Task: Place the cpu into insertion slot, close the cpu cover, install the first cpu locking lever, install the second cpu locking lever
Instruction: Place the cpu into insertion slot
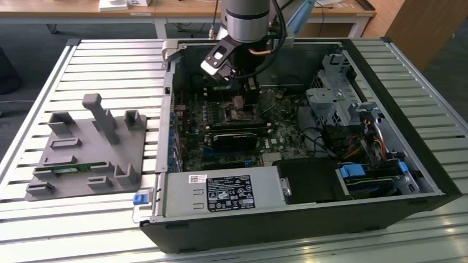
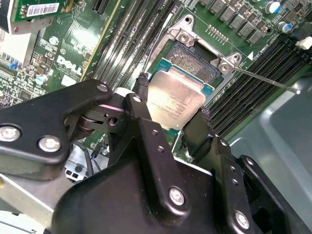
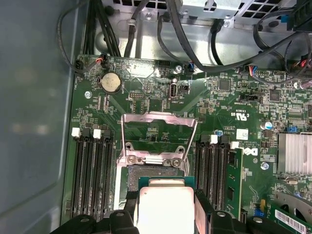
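Computer case (image 1: 292,233) lying open, arm (image 1: 249,19) reaching straight down into it.
Over the motherboard (image 1: 286,141) the gripper (image 2: 173,97) points downward, wrist near vertical. The cpu cover (image 3: 159,116) stands swung up, leaving the insertion slot (image 2: 196,61) bare to receive the chip. Its fingers (image 2: 141,114) are clamped on two opposite edges of the cpu (image 2: 181,91), likely so its underside is left free; it hangs just over the slot, covering part of it, contact unclear. One thin locking lever (image 2: 265,80) juts aside, clear of the cover.
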Robot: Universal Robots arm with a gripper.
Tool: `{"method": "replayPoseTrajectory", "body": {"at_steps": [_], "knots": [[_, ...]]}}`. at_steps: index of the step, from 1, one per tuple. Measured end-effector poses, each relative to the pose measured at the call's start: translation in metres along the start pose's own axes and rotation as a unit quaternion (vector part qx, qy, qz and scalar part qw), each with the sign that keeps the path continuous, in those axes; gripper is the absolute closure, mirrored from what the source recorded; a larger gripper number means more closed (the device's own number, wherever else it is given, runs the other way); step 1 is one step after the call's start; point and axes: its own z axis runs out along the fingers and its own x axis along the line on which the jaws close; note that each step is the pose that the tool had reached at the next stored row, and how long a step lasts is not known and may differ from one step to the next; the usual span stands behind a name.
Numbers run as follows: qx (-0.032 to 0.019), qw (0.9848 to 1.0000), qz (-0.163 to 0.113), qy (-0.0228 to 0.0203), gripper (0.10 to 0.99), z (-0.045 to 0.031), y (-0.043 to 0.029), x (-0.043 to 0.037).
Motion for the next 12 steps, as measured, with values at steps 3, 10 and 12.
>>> {"method": "replayPoseTrajectory", "body": {"at_steps": [3, 10, 12], "knots": [[0.0000, 1.0000, 0.000, 0.0000, 0.545, 0.0011, -0.0001, 0.0001], [0.0009, 0.9997, 0.023, -0.0016, 0.545, 0.0205, -0.0013, 0.0018], [0.0010, 0.9997, 0.023, -0.0016, 0.545, 0.0214, -0.0014, 0.0023]]}}
